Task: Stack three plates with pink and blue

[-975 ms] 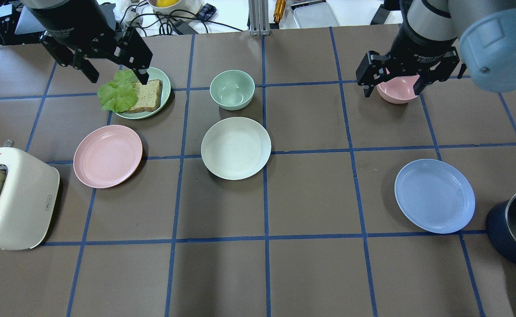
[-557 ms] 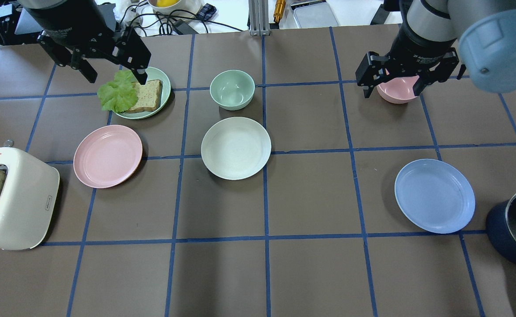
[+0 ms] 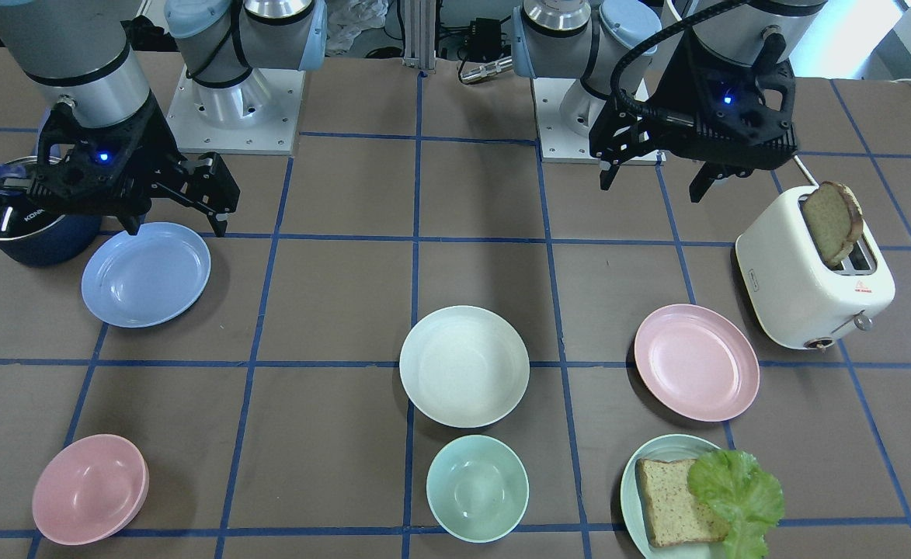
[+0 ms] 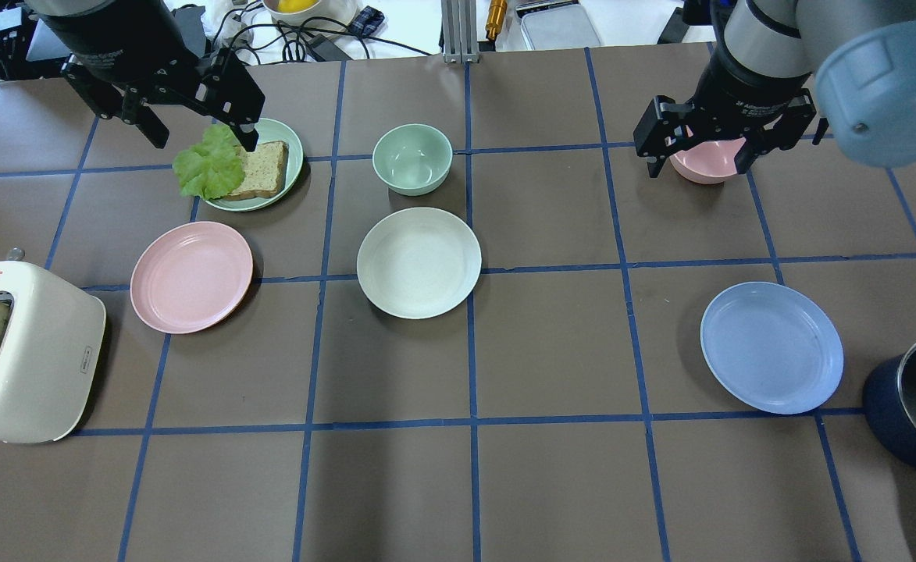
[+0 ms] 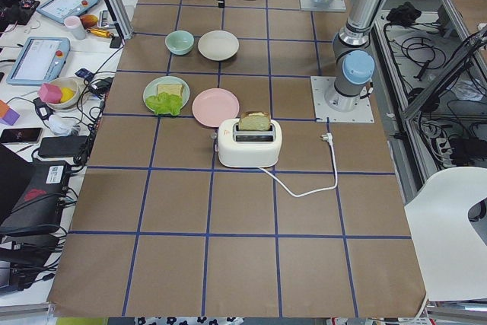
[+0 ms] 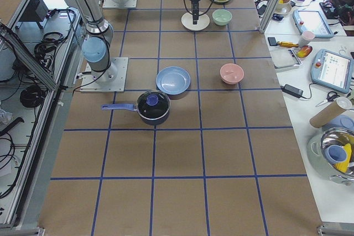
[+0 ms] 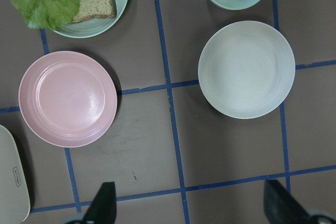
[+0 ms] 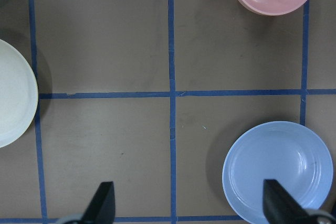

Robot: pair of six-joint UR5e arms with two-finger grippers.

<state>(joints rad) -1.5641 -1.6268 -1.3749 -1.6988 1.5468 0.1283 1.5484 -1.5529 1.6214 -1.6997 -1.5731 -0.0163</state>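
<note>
The matte, round, shallow cream-white plate (image 4: 418, 262), pale pink plate (image 4: 191, 277) and light blue plate (image 4: 771, 347) lie empty and apart. The fingers of the left gripper (image 4: 202, 143) and right gripper (image 4: 697, 168) stand spread.

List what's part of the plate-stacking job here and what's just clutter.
Job:
pink plate
cream-white plate
light blue plate
All three lie apart, unstacked.

Clutter:
mint bowl
pink bowl
mint-green plate with bread and lettuce
toaster
blue saucepan
</note>
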